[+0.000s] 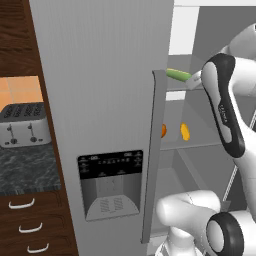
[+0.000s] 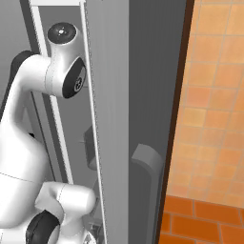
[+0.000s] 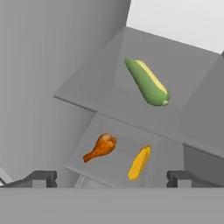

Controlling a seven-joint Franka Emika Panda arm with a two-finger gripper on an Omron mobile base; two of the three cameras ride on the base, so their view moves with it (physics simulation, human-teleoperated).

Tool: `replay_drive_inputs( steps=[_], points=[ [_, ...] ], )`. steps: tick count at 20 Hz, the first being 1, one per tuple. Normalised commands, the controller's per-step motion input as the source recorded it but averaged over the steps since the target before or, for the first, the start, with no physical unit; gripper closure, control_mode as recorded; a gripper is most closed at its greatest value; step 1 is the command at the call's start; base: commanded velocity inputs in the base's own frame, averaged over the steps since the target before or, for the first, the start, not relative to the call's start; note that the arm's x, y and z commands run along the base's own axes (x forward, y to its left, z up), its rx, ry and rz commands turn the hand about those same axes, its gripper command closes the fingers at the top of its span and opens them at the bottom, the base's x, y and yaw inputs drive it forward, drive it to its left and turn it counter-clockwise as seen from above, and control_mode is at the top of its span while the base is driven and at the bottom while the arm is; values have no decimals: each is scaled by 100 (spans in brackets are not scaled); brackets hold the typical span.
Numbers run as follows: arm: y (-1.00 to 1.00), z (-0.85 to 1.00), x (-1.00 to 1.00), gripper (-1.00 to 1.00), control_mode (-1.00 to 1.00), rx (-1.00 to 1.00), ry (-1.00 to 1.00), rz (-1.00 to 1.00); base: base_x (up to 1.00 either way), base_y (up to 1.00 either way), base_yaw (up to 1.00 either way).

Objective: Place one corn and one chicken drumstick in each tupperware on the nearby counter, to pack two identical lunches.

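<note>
In the hand view the claw (image 3: 112, 178) sits closest, its two dark fingertips (image 3: 41, 178) standing far apart at the bottom edge, released and gripping nothing. Just beyond them, on the lower grey shelf (image 3: 170, 151) of the open fridge, lie a chicken drumstick (image 3: 100, 148) and a plain yellow-orange corn (image 3: 139, 162) side by side, near each other but not touching; the drumstick's thin bone end points toward the lower left of that view. On the shelf above (image 3: 87, 87) lies the second corn (image 3: 147, 82), green-husked with a pale yellow strip, tilted across the shelf and well apart from the pair below.

From the left base view the white arm (image 1: 225, 115) reaches into the fridge past the grey door (image 1: 100, 100) with its ice dispenser panel (image 1: 110, 185); the husked cob (image 1: 178, 75) shows on the upper shelf and the yellow cob (image 1: 185, 131) on the one under it. To the far left, a silver toaster (image 1: 23, 125) stands on the dark marbled counter (image 1: 27, 170) above brown drawers (image 1: 30, 225).
</note>
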Motion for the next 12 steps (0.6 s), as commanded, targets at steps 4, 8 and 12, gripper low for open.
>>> replay_drive_inputs(
  steps=[4,8,12],
  points=[
    [-16,0,39,-100,-100,0,1,0,0,0,0],
    [-18,-1,38,-100,-100,0,0,0,0,0,0],
    [-1,-16,45,-100,-100,0,0,0,0,0,0]
  ],
)
